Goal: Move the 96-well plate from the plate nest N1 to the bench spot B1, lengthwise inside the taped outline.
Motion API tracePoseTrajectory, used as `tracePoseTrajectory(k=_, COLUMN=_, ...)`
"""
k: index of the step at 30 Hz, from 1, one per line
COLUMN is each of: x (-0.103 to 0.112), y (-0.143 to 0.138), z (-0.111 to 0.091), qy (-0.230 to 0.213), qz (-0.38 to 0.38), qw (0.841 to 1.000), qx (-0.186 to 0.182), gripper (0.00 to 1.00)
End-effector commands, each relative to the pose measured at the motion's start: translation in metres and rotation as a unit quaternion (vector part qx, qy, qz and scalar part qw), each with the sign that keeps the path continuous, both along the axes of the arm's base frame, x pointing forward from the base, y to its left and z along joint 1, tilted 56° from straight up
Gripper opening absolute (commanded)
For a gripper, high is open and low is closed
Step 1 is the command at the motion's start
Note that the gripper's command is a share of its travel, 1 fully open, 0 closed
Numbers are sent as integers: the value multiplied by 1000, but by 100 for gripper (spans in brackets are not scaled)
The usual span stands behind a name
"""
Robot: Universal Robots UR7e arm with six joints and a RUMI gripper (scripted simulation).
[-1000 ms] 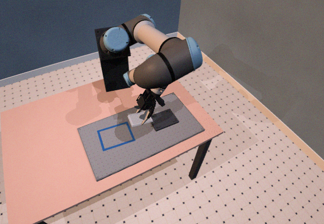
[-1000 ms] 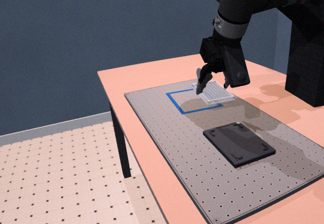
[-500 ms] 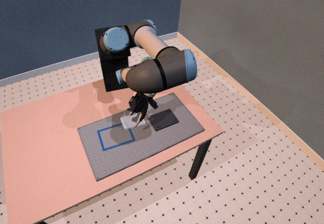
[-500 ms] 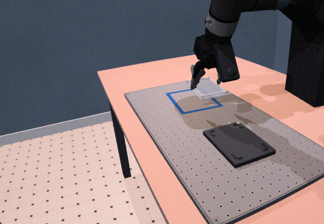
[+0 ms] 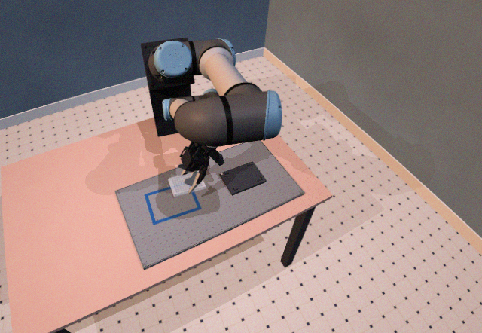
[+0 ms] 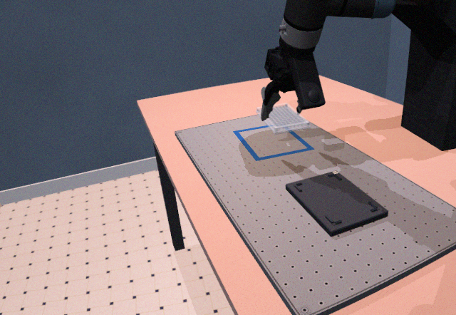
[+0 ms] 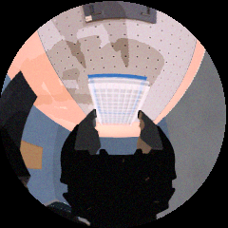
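My gripper [image 6: 281, 108] is shut on the clear 96-well plate [image 6: 283, 118] and holds it in the air above the grey perforated board. The plate also shows in the top view [image 5: 186, 184] and in the wrist view [image 7: 117, 101], held by one short end between the two fingers. It hangs over the far corner of the blue taped outline B1 [image 6: 273, 142], which also shows in the top view [image 5: 172, 205]. The black plate nest N1 [image 6: 335, 202] lies empty on the board, nearer the camera in the exterior view.
The grey perforated board [image 6: 313, 208] lies on the pink table [image 5: 58, 220]. The robot's black base column [image 5: 163, 88] stands at the table's back edge. The arm's elbow [image 5: 230, 117] hangs over the board's back edge.
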State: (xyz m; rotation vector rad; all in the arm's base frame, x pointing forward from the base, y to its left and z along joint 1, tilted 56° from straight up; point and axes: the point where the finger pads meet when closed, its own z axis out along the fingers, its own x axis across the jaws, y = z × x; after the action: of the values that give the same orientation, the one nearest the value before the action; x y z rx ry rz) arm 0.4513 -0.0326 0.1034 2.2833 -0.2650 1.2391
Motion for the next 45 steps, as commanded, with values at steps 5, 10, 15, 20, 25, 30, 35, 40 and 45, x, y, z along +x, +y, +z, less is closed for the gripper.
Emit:
tracePoseTrajectory(k=5, x=1, y=-25, z=0, qy=0, qz=8, qw=1000, qx=1, gripper=0)
tracePoseTrajectory(k=10, x=2, y=-41, z=1, qy=0, qz=8, qw=1000, qx=2, gripper=0)
tracePoseTrajectory(k=15, x=3, y=-58, z=3, qy=-1, qz=8, qw=1000, qx=1, gripper=0)
tracePoseTrajectory(k=20, x=4, y=-69, z=5, qy=-1, qz=8, qw=1000, qx=1, gripper=0)
tracePoseTrajectory(k=25, x=5, y=-72, z=5, qy=-2, qz=8, qw=1000, qx=1, gripper=0)
tracePoseTrajectory(k=30, x=4, y=-71, z=5, qy=-1, qz=8, qw=1000, qx=1, gripper=0)
tracePoseTrajectory(k=35, x=5, y=-70, z=5, qy=-1, qz=9, qw=1000, qx=2, gripper=0)
tracePoseTrajectory(k=40, x=6, y=-70, z=5, qy=-2, qz=9, qw=1000, qx=1, gripper=0)
tracePoseTrajectory(k=45, x=5, y=-69, z=3, qy=0, qz=10, qw=1000, qx=2, gripper=0)
